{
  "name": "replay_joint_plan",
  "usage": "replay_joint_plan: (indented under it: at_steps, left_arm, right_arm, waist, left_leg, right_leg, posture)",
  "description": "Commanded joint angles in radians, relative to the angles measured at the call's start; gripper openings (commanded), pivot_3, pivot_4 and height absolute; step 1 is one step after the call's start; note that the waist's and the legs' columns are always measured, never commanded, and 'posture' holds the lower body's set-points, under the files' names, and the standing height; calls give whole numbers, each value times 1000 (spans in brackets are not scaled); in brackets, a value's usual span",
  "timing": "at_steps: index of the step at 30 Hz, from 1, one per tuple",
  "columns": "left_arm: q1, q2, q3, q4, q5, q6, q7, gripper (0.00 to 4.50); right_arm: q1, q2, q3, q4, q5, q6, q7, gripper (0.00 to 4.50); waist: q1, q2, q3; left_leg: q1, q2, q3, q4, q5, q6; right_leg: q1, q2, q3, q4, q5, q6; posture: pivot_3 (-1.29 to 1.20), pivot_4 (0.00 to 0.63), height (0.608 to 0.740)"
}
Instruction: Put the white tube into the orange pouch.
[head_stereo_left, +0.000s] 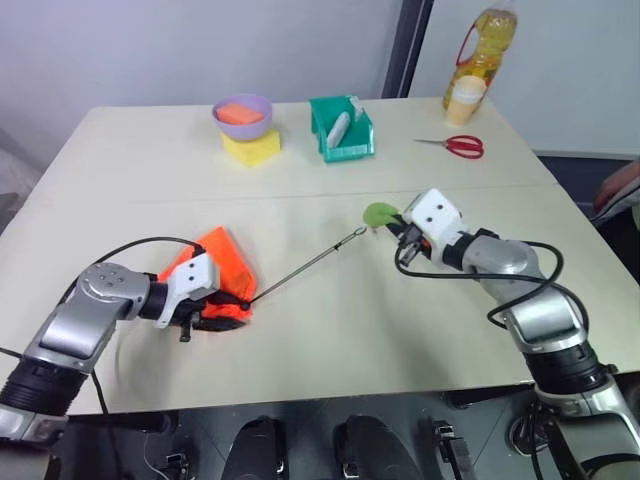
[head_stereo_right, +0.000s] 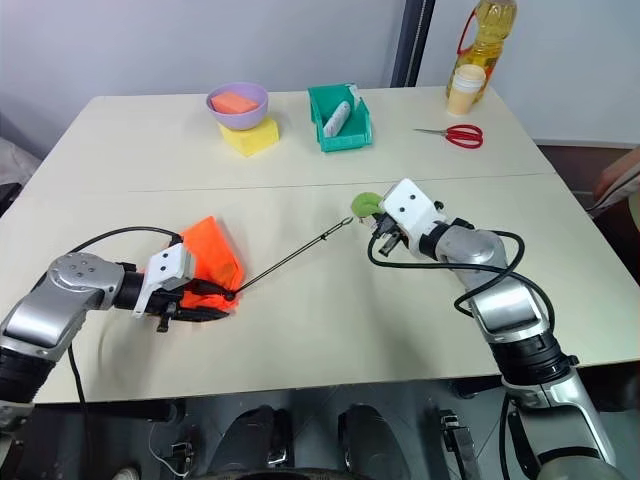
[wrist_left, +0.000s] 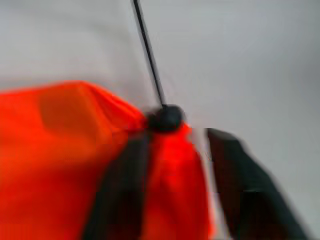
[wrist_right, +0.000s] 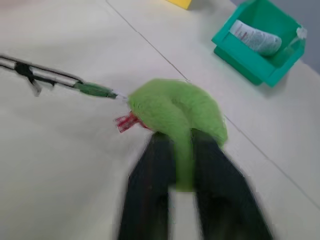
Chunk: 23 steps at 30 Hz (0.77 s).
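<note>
Pouch (head_stereo_left: 222, 268), orange, lies near the counter's (head_stereo_left: 330, 350) front left edge. The left gripper (wrist_left: 175, 200) sits at the pouch's near corner, jaws parted: one finger (wrist_left: 120, 190) lies on the fabric, the other beside it, so no firm grip shows. A black cord (head_stereo_left: 305, 268) runs taut from the pouch's toggle toward the right, ending at a green disc (wrist_right: 175, 112). The right gripper (wrist_right: 182, 165) has its two fingers either side of the disc's edge, a narrow gap between them, pinching it. At the far side, the tube (wrist_right: 256, 37), white, lies inside a green bin (head_stereo_left: 342, 128). Left of the bin stands a purple bowl (head_stereo_left: 242, 112) on a yellow block (head_stereo_left: 252, 148); to the right lie red scissors (head_stereo_left: 458, 146) and an oil bottle (head_stereo_left: 485, 45).
</note>
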Motion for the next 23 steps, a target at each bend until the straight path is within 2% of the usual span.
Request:
replay_joint_plan:
  at_steps: [1,2,3,9,13,17,23]
  left_arm:
    - [4,-3,66,-50,-53,65,38,4299]
    - [9,-1,74,-58,-61,78,45,4500]
    - [20,4,100,-69,-81,101,54,4500]
    - [69,7,309,-85,-200,245,160,4500]
    - [89,-38,468,-5,-175,194,318,4500]
    - [157,-76,554,40,-141,119,413,4500]
    - [271,-130,591,16,-139,61,468,4500]
  right_arm:
    - [27,-9,-28,-101,45,17,41,2608]
    - [37,-15,-29,-113,44,18,45,3141]
    - [62,-29,-35,-134,54,20,64,3591]
    - [209,-94,-123,-245,163,39,158,3591]
    - [259,-90,-224,-182,178,-13,137,3591]
    - [293,-77,-293,-93,184,-60,123,3591]
    - [316,-45,-289,-47,205,-96,131,3591]
  waist:
    - [0,0,0]
    - [0,0,0]
    - [0,0,0]
    - [0,0,0]
    - [-1,0,0]
    - [-1,0,0]
    - [-1,0,0]
  left_leg:
    - [0,0,0,0,0,0]
    - [0,0,0,0,0,0]
    - [0,0,0,0,0,0]
    - [0,0,-1,0,0,0]
    - [2,0,-1,0,0,0]
    - [2,0,-1,0,0,0]
    - [2,0,-1,0,0,0]
  right_leg:
    - [0,0,0,0,0,0]
    - [0,0,0,0,0,0]
    - [0,0,0,0,0,0]
    - [1,0,0,0,0,0]
    - [2,0,0,1,0,0]
    - [2,0,0,1,1,0]
    - [2,0,0,0,1,0]
  posture:
    - [0,150,740]
    - [0,150,740]
    - [0,150,740]
    - [0,150,740]
    - [0,150,740]
    - [0,150,740]
    - [0,150,740]
